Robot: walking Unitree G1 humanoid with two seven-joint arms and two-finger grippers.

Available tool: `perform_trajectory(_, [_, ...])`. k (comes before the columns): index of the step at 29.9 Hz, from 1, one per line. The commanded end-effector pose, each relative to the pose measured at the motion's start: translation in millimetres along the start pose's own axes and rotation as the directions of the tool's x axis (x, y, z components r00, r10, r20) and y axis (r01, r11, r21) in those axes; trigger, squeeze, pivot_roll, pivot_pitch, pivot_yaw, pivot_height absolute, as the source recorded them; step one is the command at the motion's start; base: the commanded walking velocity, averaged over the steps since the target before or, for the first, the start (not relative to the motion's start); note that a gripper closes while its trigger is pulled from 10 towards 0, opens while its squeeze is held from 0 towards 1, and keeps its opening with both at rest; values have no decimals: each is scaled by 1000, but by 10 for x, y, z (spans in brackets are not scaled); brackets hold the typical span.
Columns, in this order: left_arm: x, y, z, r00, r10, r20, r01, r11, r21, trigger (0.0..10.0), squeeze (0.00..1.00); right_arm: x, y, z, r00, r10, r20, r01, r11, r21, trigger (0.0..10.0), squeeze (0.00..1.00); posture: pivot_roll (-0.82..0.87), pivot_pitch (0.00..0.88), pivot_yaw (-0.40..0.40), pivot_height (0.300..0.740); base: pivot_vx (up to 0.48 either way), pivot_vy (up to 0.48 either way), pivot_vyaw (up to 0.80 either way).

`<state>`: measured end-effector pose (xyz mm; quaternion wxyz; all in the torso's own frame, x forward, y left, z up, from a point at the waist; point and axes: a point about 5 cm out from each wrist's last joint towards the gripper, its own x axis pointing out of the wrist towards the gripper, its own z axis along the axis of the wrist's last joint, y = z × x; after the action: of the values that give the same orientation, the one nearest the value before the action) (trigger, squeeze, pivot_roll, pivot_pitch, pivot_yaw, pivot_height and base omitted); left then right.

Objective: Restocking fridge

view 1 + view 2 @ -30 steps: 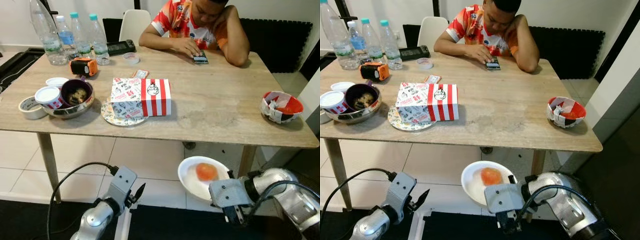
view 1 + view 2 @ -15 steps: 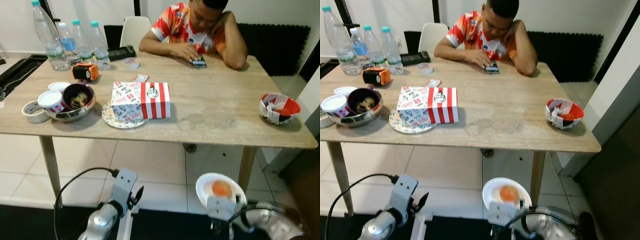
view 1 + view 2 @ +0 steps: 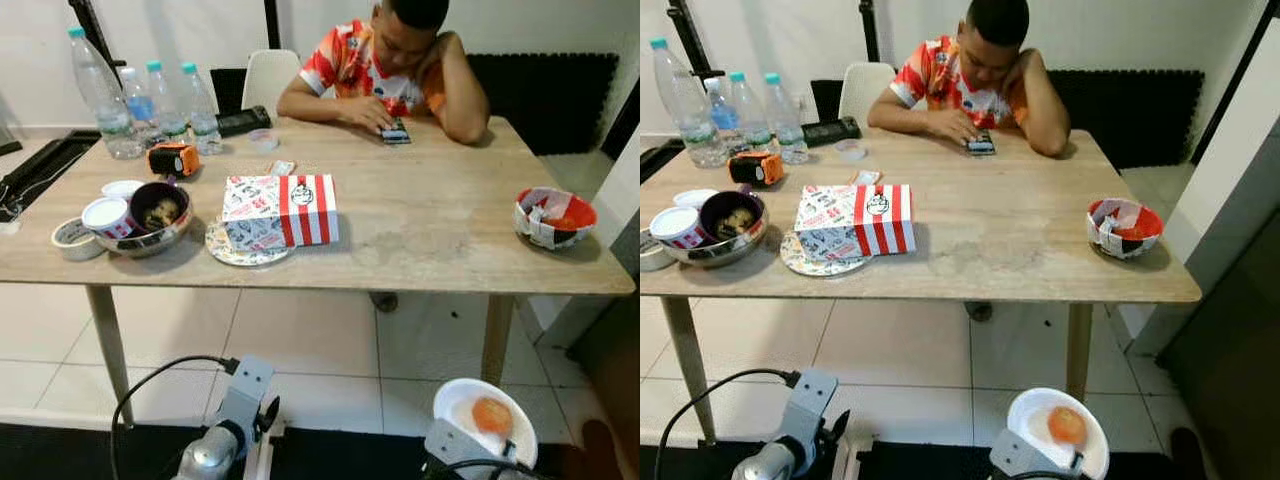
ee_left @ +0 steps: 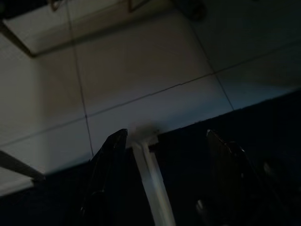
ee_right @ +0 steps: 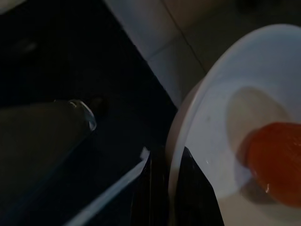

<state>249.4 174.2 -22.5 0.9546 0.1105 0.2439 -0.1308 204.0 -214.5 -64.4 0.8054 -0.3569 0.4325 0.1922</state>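
A white plate (image 3: 455,400) with a round orange-red fruit (image 3: 491,414) on it hangs low over the floor, in front of the table's right leg. My right gripper (image 5: 165,186) is shut on the plate's rim (image 5: 188,122), its fingers pinching the edge from below; the fruit (image 5: 275,160) lies near the plate's middle. My left gripper (image 4: 167,181) hangs low at the left above the dark mat. It is open, with nothing between its two black fingers (image 4: 107,174).
A wooden table (image 3: 430,215) stands ahead with several water bottles (image 3: 150,95), a red-and-white striped box (image 3: 282,210), a metal bowl (image 3: 150,215), a tape roll (image 3: 72,238) and a red bowl (image 3: 555,215). A person (image 3: 390,60) sits behind it. Pale tiles (image 3: 300,340) lie beneath.
The whole view has pulled back from the table, so the camera moved. The plate and right arm now sit lower and further right in the picture; the left arm is lower too.
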Motion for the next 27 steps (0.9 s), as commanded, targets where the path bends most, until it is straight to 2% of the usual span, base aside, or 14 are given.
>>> perform_trajectory(1, [-22, 3, -164, 994, 65, -83, -74, 992, -102, 10000, 0, -14, 163, -151, 999, -26, -40, 30, 995, 94, 0, 0, -56, 61, 6, 740, 0, 0, 0])
perform_trajectory(5, [-38, 15, -246, 988, 92, -124, -109, 984, -139, 10000, 0, -18, 211, -200, 997, -47, -55, 55, 987, 150, 0, 0, -48, 56, 4, 740, 0, 0, 0])
perform_trajectory(11, [-56, 11, -302, 985, 95, -147, -115, 984, -138, 10000, 0, -16, 205, -209, 996, -67, -58, 75, 985, 153, 0, 0, -40, 40, 12, 740, 0, 0, 0])
perform_trajectory(13, [-74, -2, -354, 982, 94, -163, -117, 984, -133, 10000, 0, -21, 163, -240, 991, -116, -73, 127, 976, 175, 0, 0, -44, 24, 12, 740, 0, 0, 0])
perform_trajectory(15, [-74, -2, -354, 982, 94, -163, -117, 984, -133, 10000, 0, -21, 163, -240, 991, -116, -73, 127, 976, 175, 0, 0, -44, 24, 12, 740, 0, 0, 0])
perform_trajectory(16, [-75, -9, -364, 981, 96, -166, -118, 984, -133, 10000, 0, -25, 139, -255, 986, -144, -83, 157, 969, 188, 1176, 0, -42, 21, 9, 740, 0, 0, 0])
perform_trajectory(17, [-75, -9, -364, 981, 96, -166, -118, 984, -133, 10000, 0, -25, 139, -255, 986, -144, -83, 157, 969, 188, 1176, 0, -42, 21, 9, 740, 0, 0, 0])
perform_trajectory(18, [-73, -19, -366, 982, 92, -166, -116, 983, -142, 10000, 0, -26, 116, -260, 981, -171, -90, 187, 961, 205, 10000, 0, -42, 21, 9, 740, 0, 0, 0])
perform_trajectory(21, [-63, -52, -376, 981, 76, -177, -105, 981, -163, 10000, 0, -22, 95, -236, 977, -195, -84, 209, 958, 199, 10000, 0, -41, 12, 11, 740, 0, 0, 0])
perform_trajectory(23, [-75, -93, -426, 976, 54, -209, -85, 986, -143, 10000, 0, -15, 86, -202, 978, -196, -69, 205, 964, 169, 10000, 0, -47, 0, -2, 740, 0, 0, 0])
perform_trajectory(27, [-102, -111, -493, 968, 57, -245, -90, 988, -129, 10000, 0, -14, 88, -210, 980, -184, -70, 193, 968, 163, 10000, 0, -43, 0, -17, 740, 0, 0, 0])
